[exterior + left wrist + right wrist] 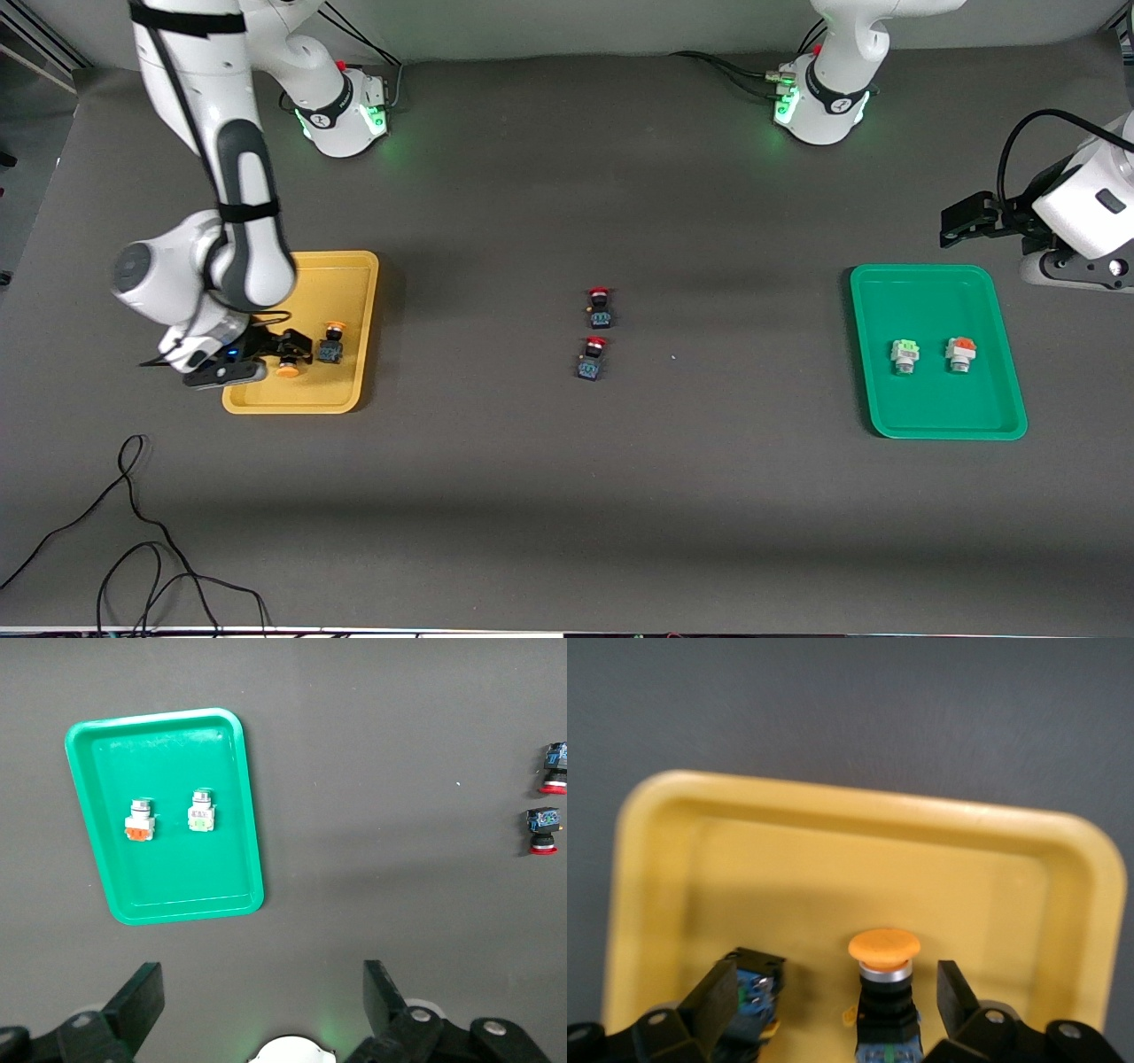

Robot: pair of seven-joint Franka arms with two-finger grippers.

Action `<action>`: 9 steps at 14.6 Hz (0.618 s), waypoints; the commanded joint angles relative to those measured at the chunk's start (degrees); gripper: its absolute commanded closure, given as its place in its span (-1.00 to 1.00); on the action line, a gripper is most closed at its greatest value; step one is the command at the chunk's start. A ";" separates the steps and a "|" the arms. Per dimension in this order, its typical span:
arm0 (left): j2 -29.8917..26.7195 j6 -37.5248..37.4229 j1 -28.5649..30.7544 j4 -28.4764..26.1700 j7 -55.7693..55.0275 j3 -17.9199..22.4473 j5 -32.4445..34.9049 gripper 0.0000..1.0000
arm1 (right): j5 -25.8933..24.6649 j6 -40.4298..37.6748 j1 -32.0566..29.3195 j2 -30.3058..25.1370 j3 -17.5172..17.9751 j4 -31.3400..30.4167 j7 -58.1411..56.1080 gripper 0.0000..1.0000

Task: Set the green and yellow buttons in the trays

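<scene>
Dark grey table point(567, 496); right gripper point(282, 353) open over yellow tray point(354, 266), left gripper point(261, 1010) open

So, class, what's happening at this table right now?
Two arms are sorting buttons into trays. The right end effector is above the yellow tray, open over an orange-capped button, with a second one beside it. The green tray holds two grey buttons. The left end effector waits open near that tray. Two red buttons sit mid-table.
</scene>
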 commanded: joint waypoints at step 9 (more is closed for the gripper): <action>-0.78 0.00 -0.63 0.26 0.54 0.49 0.36 -1.00 | -15.20 -46.28 19.95 -2.42 -35.11 27.36 14.37 -0.98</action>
